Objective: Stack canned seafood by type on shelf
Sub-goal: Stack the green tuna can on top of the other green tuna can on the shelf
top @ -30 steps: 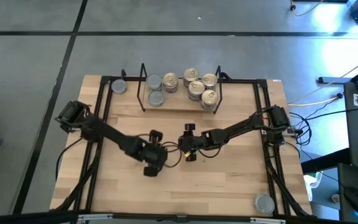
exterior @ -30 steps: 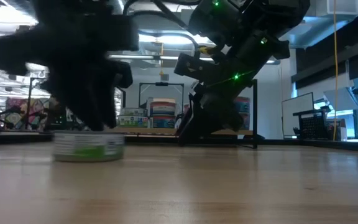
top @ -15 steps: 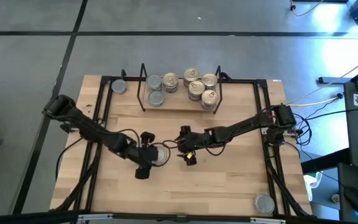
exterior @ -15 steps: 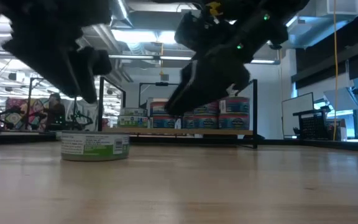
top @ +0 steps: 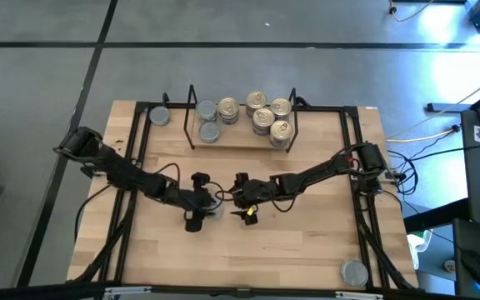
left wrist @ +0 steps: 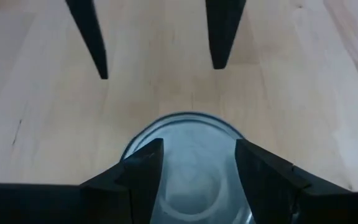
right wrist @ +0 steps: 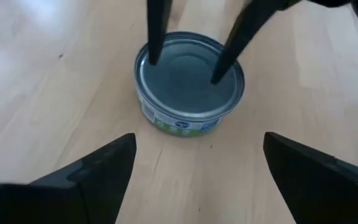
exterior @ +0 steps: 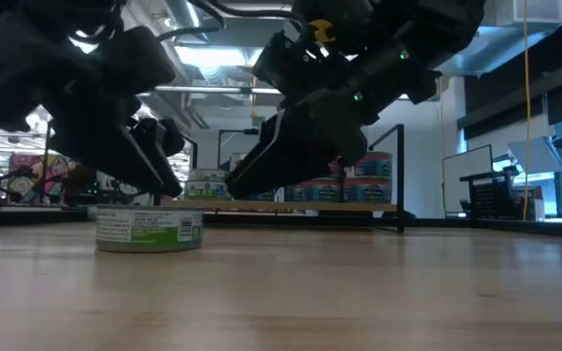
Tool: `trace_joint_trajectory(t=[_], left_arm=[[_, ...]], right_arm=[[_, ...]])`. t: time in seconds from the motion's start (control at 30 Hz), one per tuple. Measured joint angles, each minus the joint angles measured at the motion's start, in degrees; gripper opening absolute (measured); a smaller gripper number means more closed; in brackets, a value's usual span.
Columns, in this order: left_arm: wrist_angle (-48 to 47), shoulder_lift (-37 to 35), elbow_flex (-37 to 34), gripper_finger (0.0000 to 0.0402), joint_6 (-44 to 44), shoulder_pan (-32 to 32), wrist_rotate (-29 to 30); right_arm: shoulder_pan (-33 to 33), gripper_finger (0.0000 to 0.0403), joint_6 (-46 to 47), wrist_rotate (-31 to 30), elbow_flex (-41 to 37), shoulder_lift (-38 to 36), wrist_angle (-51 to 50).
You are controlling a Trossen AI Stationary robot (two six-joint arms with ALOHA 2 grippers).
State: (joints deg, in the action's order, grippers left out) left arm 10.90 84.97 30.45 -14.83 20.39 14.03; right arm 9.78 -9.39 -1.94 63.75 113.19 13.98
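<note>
Hovering over one silver-lidded tin (top: pixel 214 205) mid-table: left gripper (top: pixel 198 200) directly above it, fingers apart, nothing clamped. In the left wrist view the tin (left wrist: pixel 188 165) sits below its two fingers (left wrist: pixel 138 174), lid bare. Right gripper (top: pixel 242 199) faces the same tin from the other side, just beside it, fingers spread wide and empty; its wrist view shows the tin (right wrist: pixel 189 84) standing free on the wood. Low view: tin (exterior: pixel 149 229) flat on the table, neither gripper touching it as far as I can see.

Progress, my read: well along, not finished. Shelf (top: pixel 240 146) at the far edge already holds the gold-lid tins (top: pixel 264 116) bunched at its right end, some stacked, and two silver-lid tins (top: pixel 207 121) at its left end. Left to go: this centre tin, a silver tin (top: pixel 158 117) outside the shelf by its left end frame, and another silver tin (top: pixel 354 272) at the near right corner, well apart from everything.

Obstacles: the two grippers crowd each other over one tin, so one should back off. The shelf's upright end frames narrow the approach.
</note>
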Motion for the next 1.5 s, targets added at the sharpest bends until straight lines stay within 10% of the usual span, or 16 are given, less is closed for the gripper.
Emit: trace_joint_trajectory(t=[0.4,0.87,1.5], left_arm=[[14.7,-0.2,-10.1,0.0200,-2.5,-1.8,0.0],[27.9,-0.2,-18.1,0.0200,-10.6,-6.6,-2.6],[29.1,-0.2,-18.8,0.0200,-15.7,-11.7,-3.0]], right_arm=[[2.4,0.0351,-8.9,5.8,0.0,0.5,6.4],[5.6,0.0351,-28.8,-14.6,4.5,7.2,7.5],[4.5,0.0351,-35.7,-20.0,11.2,13.2,4.8]])
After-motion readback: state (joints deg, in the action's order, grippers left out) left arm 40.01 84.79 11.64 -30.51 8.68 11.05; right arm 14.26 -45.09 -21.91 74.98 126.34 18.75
